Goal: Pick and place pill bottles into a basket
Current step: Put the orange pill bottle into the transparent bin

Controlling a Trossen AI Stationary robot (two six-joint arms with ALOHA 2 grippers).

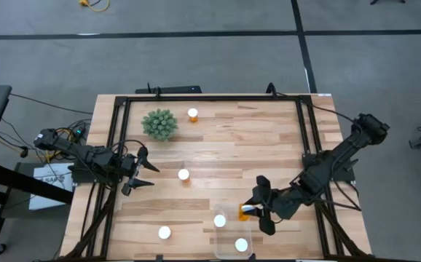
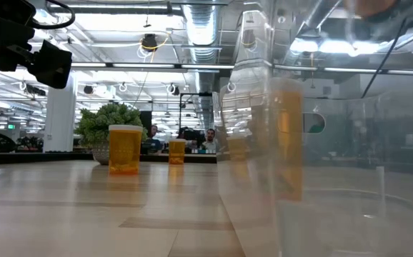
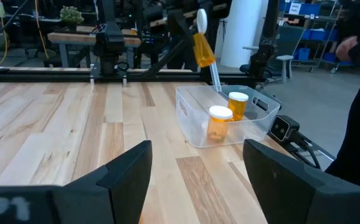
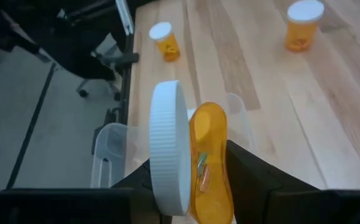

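Your right gripper (image 1: 256, 211), at five o'clock on the table (image 1: 269, 138), clamps a pill bottle (image 4: 208, 165) just above the basket (image 1: 231, 234), which holds two bottles (image 3: 220, 121). Your left gripper (image 1: 142, 172), at nine o'clock, has its fingers spread with nothing between them. Three bottles (image 1: 183, 175) stand loose on the table.

You see the table (image 1: 269, 145) straight from above in the high view. The low view sits at tabletop level, very close behind the basket (image 2: 299, 143) — the left wrist view faces this same basket (image 3: 230, 118) from farther away.
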